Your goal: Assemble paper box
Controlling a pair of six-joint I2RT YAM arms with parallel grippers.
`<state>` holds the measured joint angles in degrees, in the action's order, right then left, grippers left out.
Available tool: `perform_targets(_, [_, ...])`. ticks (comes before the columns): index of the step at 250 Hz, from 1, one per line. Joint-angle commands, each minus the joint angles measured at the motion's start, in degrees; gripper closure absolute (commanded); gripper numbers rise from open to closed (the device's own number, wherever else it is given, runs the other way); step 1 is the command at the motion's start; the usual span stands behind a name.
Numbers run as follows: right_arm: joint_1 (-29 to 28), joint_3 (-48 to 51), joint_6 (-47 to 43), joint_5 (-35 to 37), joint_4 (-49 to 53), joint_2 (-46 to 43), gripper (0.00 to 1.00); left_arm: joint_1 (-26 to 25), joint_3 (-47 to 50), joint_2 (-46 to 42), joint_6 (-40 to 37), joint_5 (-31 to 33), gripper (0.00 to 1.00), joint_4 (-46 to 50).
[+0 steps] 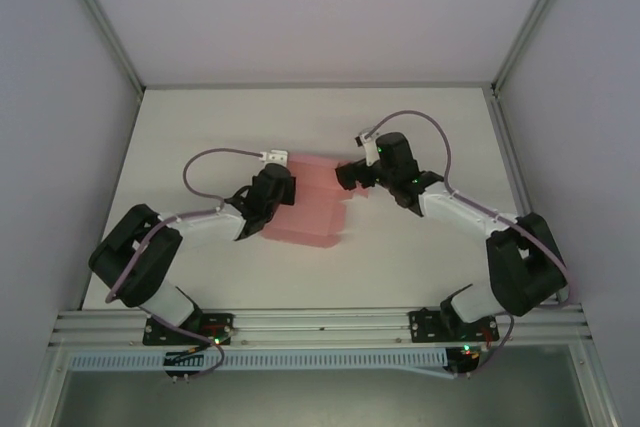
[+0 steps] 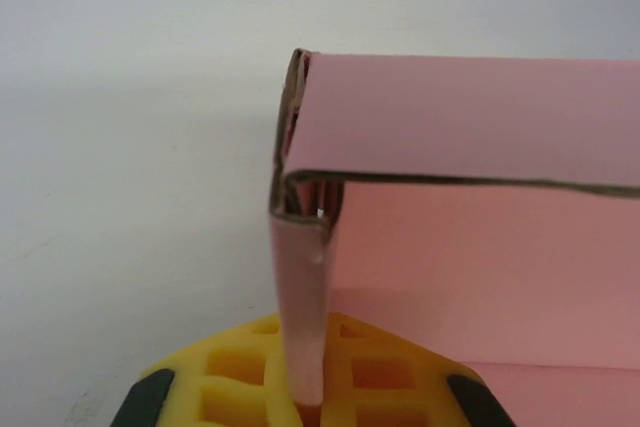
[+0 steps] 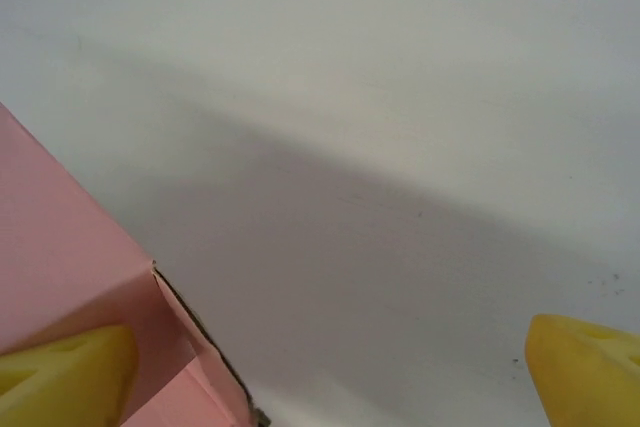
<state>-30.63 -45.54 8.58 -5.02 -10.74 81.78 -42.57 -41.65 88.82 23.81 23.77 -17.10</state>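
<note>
The paper box point(image 1: 312, 204) is a pale-pink card piece, partly folded, lying mid-table between both arms. My left gripper point(image 1: 270, 192) sits at its left edge, shut on an upright pink wall. In the left wrist view that thin wall point(image 2: 300, 287) rises from between the yellow pads point(image 2: 235, 372), and a folded panel point(image 2: 470, 127) bends over to the right. My right gripper point(image 1: 352, 176) hovers at the box's upper right corner, jaws open wide. In the right wrist view its left yellow fingertip point(image 3: 65, 372) overlaps the pink card point(image 3: 70, 267); the right fingertip point(image 3: 585, 367) is over bare table.
The white table point(image 1: 200, 127) is bounded by grey walls with metal posts at the back corners point(image 1: 135, 82). An aluminium rail point(image 1: 320, 325) runs along the near edge by the arm bases. Cables loop above each wrist.
</note>
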Motion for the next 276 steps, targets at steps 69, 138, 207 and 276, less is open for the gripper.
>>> perform_targets(69, [-0.2, 2.6, 3.1, 10.2, 8.9, -15.8, 0.00, -1.1, -1.9, -5.4, 3.8, -0.9, 1.00, 1.3])
perform_targets(138, [0.1, 9.0, 3.7, 12.1, 22.7, -22.5, 0.00, -0.9, -2.8, -5.3, 4.0, 1.2, 1.00, 2.8])
perform_targets(207, [0.1, 14.4, 6.8, 10.8, 15.1, -20.0, 0.00, -0.8, -2.6, -5.4, 3.9, 0.4, 1.00, 2.4])
perform_targets(276, [0.1, 8.8, 3.3, 13.9, 8.0, -12.4, 0.00, -0.9, -1.2, -5.9, 3.0, -1.5, 1.00, 0.5])
